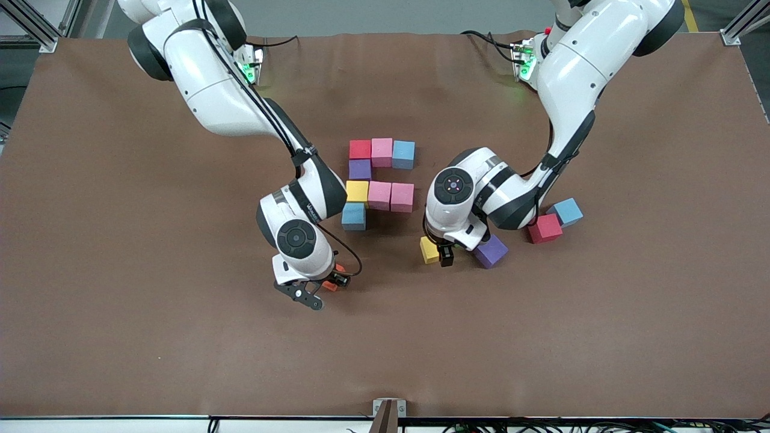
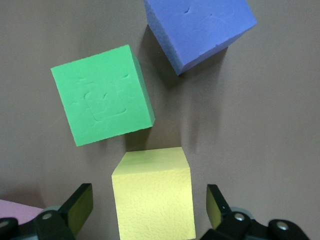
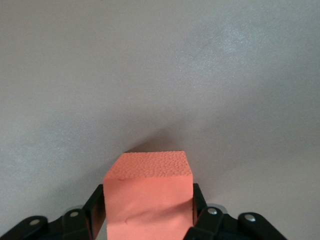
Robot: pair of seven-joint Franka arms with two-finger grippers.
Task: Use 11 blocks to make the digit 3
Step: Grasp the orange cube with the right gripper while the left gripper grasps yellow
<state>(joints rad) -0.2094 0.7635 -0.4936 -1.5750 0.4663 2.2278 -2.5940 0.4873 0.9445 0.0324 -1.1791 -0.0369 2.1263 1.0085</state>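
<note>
The partial digit 3 is made of touching blocks: a bar of red, pink and blue, a purple block, a bar of yellow and two pinks, then a blue block. My right gripper is shut on the orange block over bare table; the right wrist view shows the orange block clamped between the fingers. My left gripper is open and straddles a loose yellow block, with gaps on both sides of that block. A purple block lies beside it.
A green cube lies close to the yellow block and is hidden under the left hand in the front view. A loose red block and blue block touch near the left arm's elbow.
</note>
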